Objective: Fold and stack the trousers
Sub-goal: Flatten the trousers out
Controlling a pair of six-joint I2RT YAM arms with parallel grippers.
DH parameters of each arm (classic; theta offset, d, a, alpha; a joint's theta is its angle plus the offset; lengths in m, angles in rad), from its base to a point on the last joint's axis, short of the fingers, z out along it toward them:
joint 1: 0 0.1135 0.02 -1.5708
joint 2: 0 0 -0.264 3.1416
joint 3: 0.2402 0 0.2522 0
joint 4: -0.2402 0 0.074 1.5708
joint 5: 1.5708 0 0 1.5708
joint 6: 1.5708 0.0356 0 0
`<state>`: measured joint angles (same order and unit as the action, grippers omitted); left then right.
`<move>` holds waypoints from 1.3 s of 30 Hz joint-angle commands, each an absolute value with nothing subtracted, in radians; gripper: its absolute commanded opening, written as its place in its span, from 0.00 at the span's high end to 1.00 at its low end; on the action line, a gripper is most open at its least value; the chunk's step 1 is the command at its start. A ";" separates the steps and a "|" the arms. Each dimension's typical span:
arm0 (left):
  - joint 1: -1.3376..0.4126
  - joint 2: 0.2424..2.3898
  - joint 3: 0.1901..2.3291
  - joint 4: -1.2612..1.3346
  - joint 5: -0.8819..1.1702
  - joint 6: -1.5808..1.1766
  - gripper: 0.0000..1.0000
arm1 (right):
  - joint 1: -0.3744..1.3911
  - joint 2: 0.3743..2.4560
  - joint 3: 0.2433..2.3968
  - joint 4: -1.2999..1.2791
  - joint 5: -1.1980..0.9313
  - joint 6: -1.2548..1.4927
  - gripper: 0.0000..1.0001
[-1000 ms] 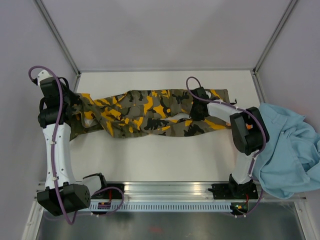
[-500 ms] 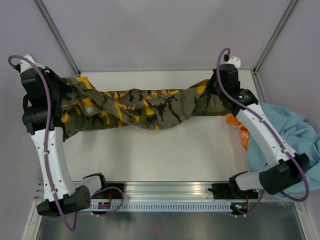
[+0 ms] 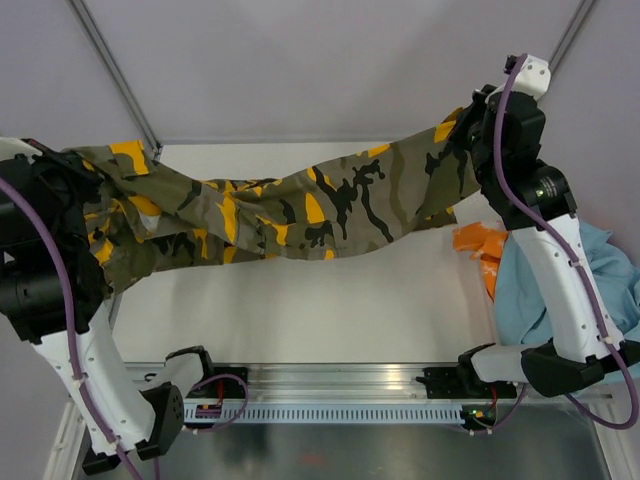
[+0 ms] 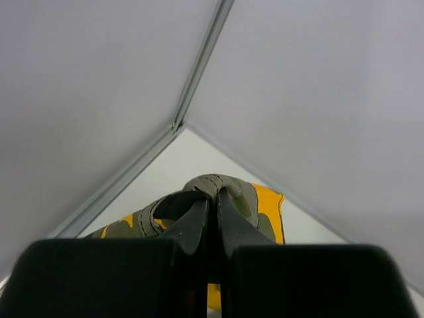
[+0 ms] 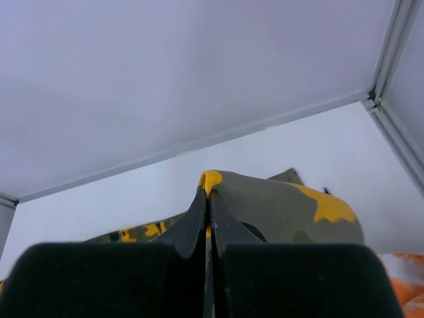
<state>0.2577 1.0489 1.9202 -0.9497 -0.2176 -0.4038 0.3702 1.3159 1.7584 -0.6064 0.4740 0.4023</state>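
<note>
I have the long camouflage cloth trousers point(image 3: 300, 210), olive-grey with black and yellow-orange blotches, strung between both arms above the white table point(image 3: 330, 310). They sag in the middle, and I cannot tell whether the lowest fold touches the table. The left gripper point(image 4: 213, 199) is pinched tight on a bunched edge over the table's far left corner. The right gripper point(image 5: 207, 196) is clamped on a thin edge of the cloth over the table's far right corner. I judge this to be the spreading-out step before folding, with no fold made yet. Next I need to lower both ends together, keeping tension so the cloth lands flat on the table's middle. It must stay clear of the crumpled plain light-blue garment point(image 3: 590, 300) and the orange-and-white patterned garment point(image 3: 475, 245) at the table's right edge.
</note>
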 commanded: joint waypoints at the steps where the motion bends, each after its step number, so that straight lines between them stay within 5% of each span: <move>1: 0.262 1.071 2.087 -0.925 -0.290 -0.354 0.98 | 0.367 1.334 1.929 -0.699 0.560 0.327 1.00; 5: 0.264 1.190 2.166 -0.969 -0.246 -0.359 0.98 | 0.321 1.494 2.111 -0.906 0.517 0.284 1.00; 8: 0.264 1.307 2.123 -0.980 -0.198 -0.406 0.98 | 0.209 1.586 2.019 -0.913 0.270 0.313 1.00; 15: 0.264 1.417 1.829 -0.824 -0.161 -0.492 0.98 | 0.167 1.770 1.907 -0.798 0.094 0.275 1.00; 29: 0.310 1.814 1.993 -0.753 -0.362 -0.561 0.98 | 0.166 2.315 2.316 -0.736 -0.109 0.184 0.98; 32: 0.319 1.844 1.985 -0.730 -0.414 -0.569 0.98 | 0.167 2.358 2.315 -0.710 -0.075 0.146 0.79; 34: 0.322 1.862 1.985 -0.719 -0.422 -0.572 0.98 | 0.166 2.361 2.313 -0.710 -0.057 0.134 0.49; 37: 0.322 1.876 1.983 -0.698 -0.434 -0.584 0.98 | 0.166 2.346 2.309 -0.739 -0.014 0.132 0.16; 39: 0.322 1.890 1.983 -0.693 -0.425 -0.597 0.98 | 0.166 2.312 2.304 -0.774 0.027 0.170 0.08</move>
